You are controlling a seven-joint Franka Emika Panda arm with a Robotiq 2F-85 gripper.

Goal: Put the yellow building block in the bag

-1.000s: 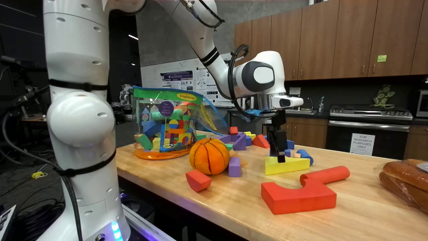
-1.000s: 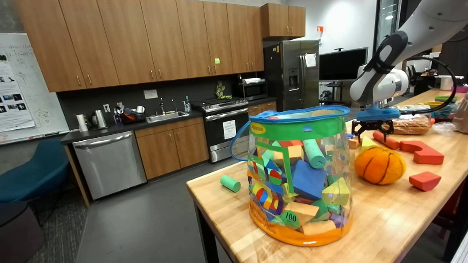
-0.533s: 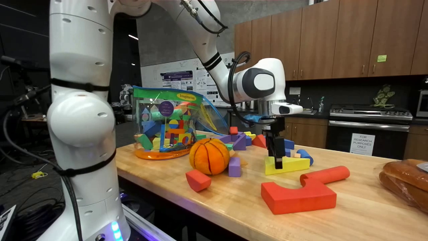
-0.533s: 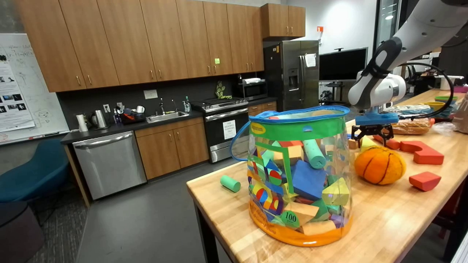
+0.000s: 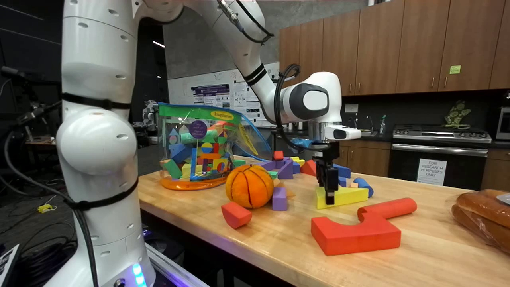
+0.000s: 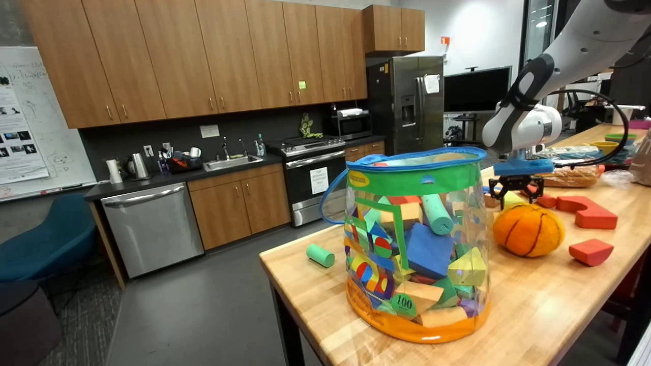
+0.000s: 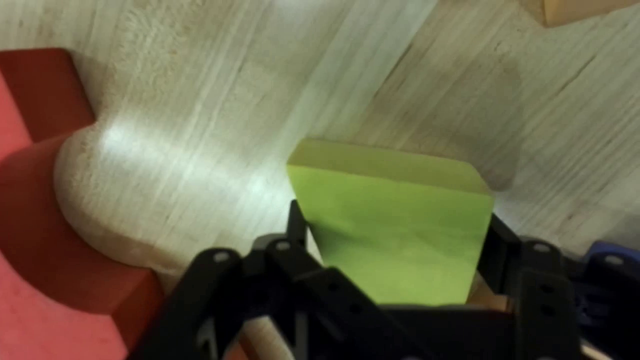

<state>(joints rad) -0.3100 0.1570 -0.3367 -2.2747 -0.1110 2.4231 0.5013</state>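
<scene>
The bag (image 6: 407, 182) stands upright on the wooden table (image 6: 539, 305) in an exterior view, coloured blocks (image 6: 430, 250) heaped behind its clear wall; from its middle, a green cylinder (image 6: 320, 255) lies at nine o'clock, and an orange ball (image 6: 529, 231) sits near the bag at three; the gripper (image 6: 516, 204) is at two o'clock, fingers pointing down, the yellow building block (image 6: 513, 198) showing between them, partly hidden by the ball; the stove (image 6: 302, 178) stands at ten o'clock, the refrigerator (image 6: 413, 86) at twelve.
</scene>
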